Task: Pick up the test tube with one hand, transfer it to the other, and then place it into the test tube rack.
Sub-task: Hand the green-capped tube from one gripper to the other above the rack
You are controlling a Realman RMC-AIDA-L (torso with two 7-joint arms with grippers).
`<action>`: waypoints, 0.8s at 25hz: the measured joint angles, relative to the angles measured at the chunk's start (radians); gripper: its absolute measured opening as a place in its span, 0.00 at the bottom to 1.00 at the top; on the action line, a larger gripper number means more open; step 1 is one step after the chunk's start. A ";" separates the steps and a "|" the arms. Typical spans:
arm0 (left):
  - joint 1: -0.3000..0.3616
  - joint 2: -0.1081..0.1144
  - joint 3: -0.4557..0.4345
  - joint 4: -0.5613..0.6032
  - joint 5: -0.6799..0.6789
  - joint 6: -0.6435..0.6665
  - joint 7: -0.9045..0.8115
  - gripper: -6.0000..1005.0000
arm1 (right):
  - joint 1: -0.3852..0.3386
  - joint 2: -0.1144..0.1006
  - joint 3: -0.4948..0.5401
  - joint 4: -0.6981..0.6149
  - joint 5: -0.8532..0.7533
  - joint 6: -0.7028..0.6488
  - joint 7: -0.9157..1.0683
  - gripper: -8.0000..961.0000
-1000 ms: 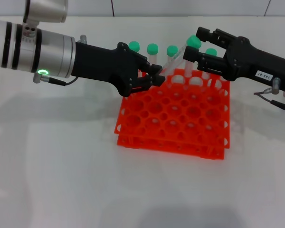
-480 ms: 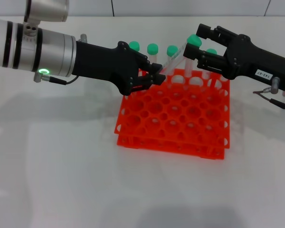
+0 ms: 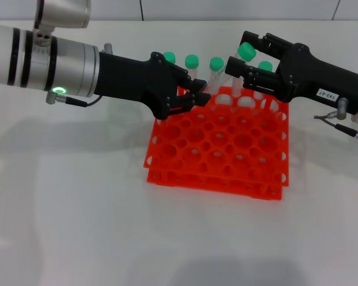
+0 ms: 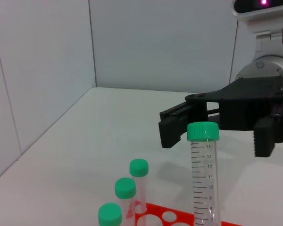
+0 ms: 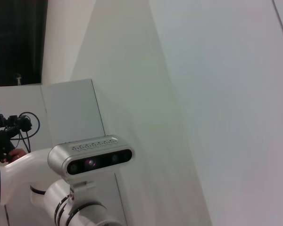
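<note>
Holding the test tube (image 3: pixel 222 72) by its lower end, the left gripper (image 3: pixel 197 98) has its fingers clamped on it above the back-left part of the test tube rack (image 3: pixel 218 146). The tube slants up and away from that gripper, green cap toward the right gripper (image 3: pixel 237 59). In the left wrist view the tube (image 4: pixel 203 176) stands out from the holding gripper with its cap level with the right gripper (image 4: pixel 217 134) behind it. Right gripper's fingers are spread, one on each side of the cap, not closed on it. Three more green-capped tubes (image 3: pixel 192 62) stand in the rack's back row just beyond the left gripper, another (image 3: pixel 265 67) under the right gripper.
</note>
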 joint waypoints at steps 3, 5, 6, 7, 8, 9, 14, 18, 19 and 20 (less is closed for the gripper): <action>0.000 -0.001 0.001 0.000 0.000 0.000 0.000 0.20 | 0.001 0.000 -0.001 0.000 0.004 0.000 0.001 0.74; 0.000 -0.002 0.002 0.000 0.000 0.000 0.000 0.20 | 0.002 0.000 -0.003 0.000 0.010 0.000 0.004 0.70; 0.000 -0.002 0.002 0.000 0.000 0.000 0.000 0.20 | 0.002 0.000 -0.003 0.000 0.012 0.000 0.005 0.68; 0.000 -0.002 0.002 0.000 0.000 0.000 0.000 0.20 | 0.003 0.000 -0.003 0.002 0.013 0.000 0.006 0.66; 0.000 -0.002 0.002 0.000 0.000 0.000 0.000 0.20 | 0.005 0.000 -0.003 0.005 0.014 0.000 0.005 0.64; 0.000 -0.002 0.003 0.000 0.000 0.000 0.000 0.20 | 0.013 0.000 -0.004 0.017 0.015 0.000 0.004 0.62; -0.001 -0.002 0.003 0.000 0.000 0.000 0.000 0.20 | 0.021 0.000 -0.012 0.026 0.016 0.000 -0.001 0.38; -0.001 -0.002 0.001 0.000 0.000 0.000 0.000 0.20 | 0.023 0.000 -0.015 0.026 0.016 0.000 -0.001 0.34; -0.002 -0.002 0.001 0.000 0.000 0.000 0.000 0.20 | 0.024 0.000 -0.015 0.027 0.017 0.000 -0.001 0.33; -0.002 -0.002 0.001 0.000 -0.001 0.000 0.000 0.20 | 0.024 0.000 -0.015 0.027 0.019 0.000 -0.002 0.32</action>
